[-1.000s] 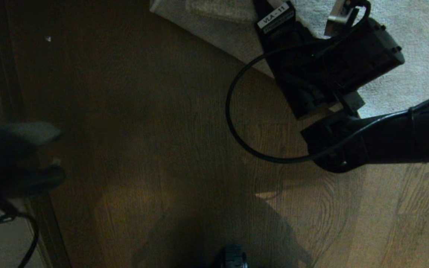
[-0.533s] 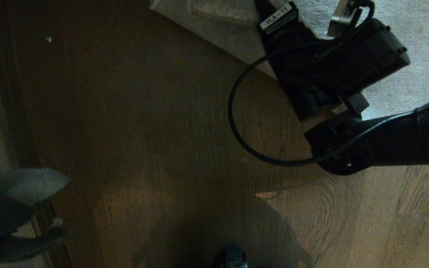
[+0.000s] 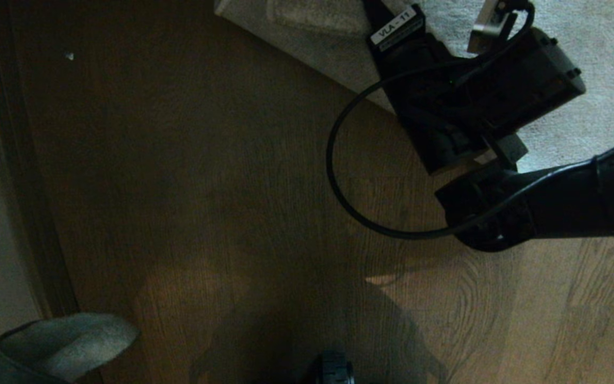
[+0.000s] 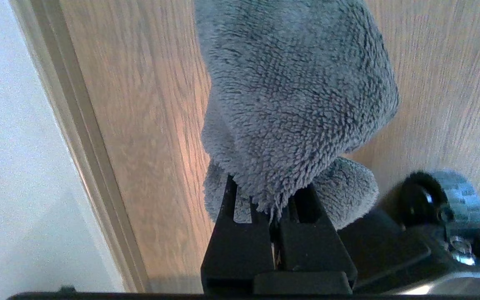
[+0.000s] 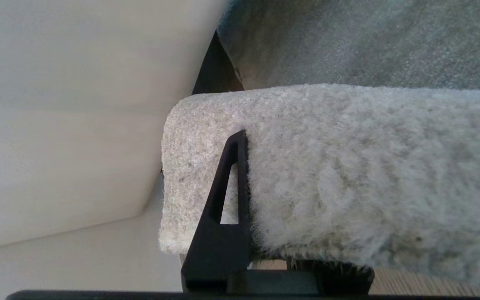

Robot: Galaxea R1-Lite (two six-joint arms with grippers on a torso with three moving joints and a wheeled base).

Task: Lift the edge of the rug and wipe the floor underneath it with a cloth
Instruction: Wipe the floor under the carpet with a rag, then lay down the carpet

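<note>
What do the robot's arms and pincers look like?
The right arm is black and chunky, with a thin black cable looping beside it and a white label reading VLA-11. The right pincer has slim black triangular fingers with cut-out slots. The left pincer is black too, with two blocky fingers.

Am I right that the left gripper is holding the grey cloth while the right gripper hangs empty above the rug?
Not quite: the right gripper is not empty; its fingers are shut on the rug edge, as the right wrist view shows. The left gripper does hold the grey cloth.
</note>
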